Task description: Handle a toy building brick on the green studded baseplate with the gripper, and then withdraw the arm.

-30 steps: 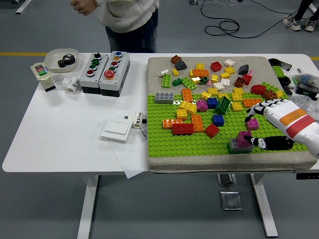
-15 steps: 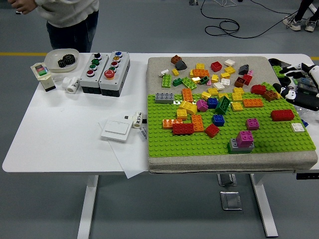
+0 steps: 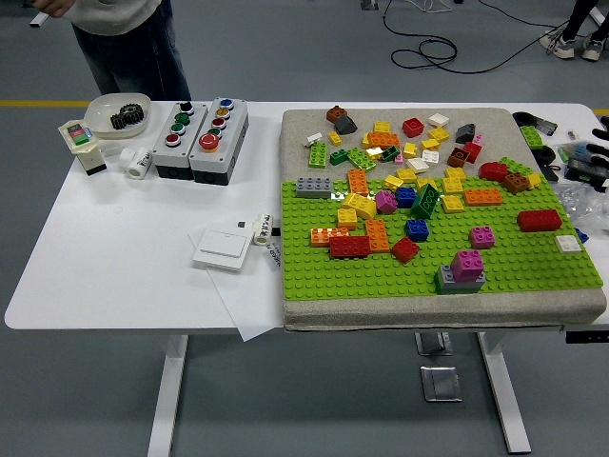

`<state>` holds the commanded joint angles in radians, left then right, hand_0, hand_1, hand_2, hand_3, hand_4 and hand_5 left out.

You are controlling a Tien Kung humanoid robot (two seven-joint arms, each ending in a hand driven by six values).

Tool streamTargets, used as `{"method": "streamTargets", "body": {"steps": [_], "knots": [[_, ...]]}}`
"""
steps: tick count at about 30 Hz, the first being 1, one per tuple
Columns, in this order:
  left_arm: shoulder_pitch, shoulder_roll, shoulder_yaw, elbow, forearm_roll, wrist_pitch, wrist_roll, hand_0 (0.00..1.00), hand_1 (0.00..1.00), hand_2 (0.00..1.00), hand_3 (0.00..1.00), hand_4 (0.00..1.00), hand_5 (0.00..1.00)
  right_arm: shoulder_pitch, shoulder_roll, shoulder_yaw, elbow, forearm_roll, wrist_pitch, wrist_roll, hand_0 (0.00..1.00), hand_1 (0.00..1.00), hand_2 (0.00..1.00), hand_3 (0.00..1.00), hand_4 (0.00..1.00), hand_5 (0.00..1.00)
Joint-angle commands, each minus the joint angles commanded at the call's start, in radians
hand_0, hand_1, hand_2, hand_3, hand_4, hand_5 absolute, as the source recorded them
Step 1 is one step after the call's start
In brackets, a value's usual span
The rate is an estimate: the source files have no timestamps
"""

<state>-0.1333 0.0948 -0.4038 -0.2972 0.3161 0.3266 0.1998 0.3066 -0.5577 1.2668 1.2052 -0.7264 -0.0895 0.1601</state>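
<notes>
The green studded baseplate [image 3: 533, 271] lies on a beige pad on the right half of the table. A pink brick [image 3: 467, 264] sits stacked on a grey brick [image 3: 446, 279] near the plate's front edge. Nothing holds them. Several more bricks stand on the plate, among them a small pink brick [image 3: 481, 237] and a red brick [image 3: 539, 220]. Only dark fingertips of my right hand [image 3: 600, 150] show at the picture's right edge, well clear of the plate. My left arm is out of view.
Loose bricks [image 3: 400, 138] lie on the pad behind the plate. Two button boxes [image 3: 200, 138], a white bowl [image 3: 116, 114] and a white switch [image 3: 221, 249] sit on the left. Bags and parts [image 3: 582, 173] lie at the right edge. A person [image 3: 124, 38] stands at the far left.
My right hand let go of the pink and grey stack and pulled back up and right, off the plate to the picture's edge. The person walked left.
</notes>
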Motion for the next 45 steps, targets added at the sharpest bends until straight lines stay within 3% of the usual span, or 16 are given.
{"method": "streamTargets", "body": {"steps": [5, 15, 45], "knots": [[0.003, -0.001, -0.002, 0.000, 0.004, 0.001, 0.001, 0.598, 0.689, 0.652, 0.549, 0.564, 0.614, 0.005, 0.008, -0.003, -0.026, 0.094, 0.015, 0.010, 0.905, 0.840, 0.868, 0.872, 0.998, 0.955], [0.005, -0.002, -0.007, -0.002, 0.018, -0.002, 0.006, 0.597, 0.685, 0.652, 0.549, 0.564, 0.614, 0.009, 0.015, -0.009, -0.042, 0.096, 0.022, 0.004, 0.911, 0.840, 0.865, 0.867, 0.998, 0.995], [0.001, -0.009, 0.004, -0.003, 0.001, -0.001, 0.001, 0.596, 0.685, 0.653, 0.549, 0.563, 0.612, 0.017, 0.025, -0.014, -0.047, 0.147, 0.033, 0.010, 0.909, 0.837, 0.861, 0.869, 0.998, 0.988]]}}
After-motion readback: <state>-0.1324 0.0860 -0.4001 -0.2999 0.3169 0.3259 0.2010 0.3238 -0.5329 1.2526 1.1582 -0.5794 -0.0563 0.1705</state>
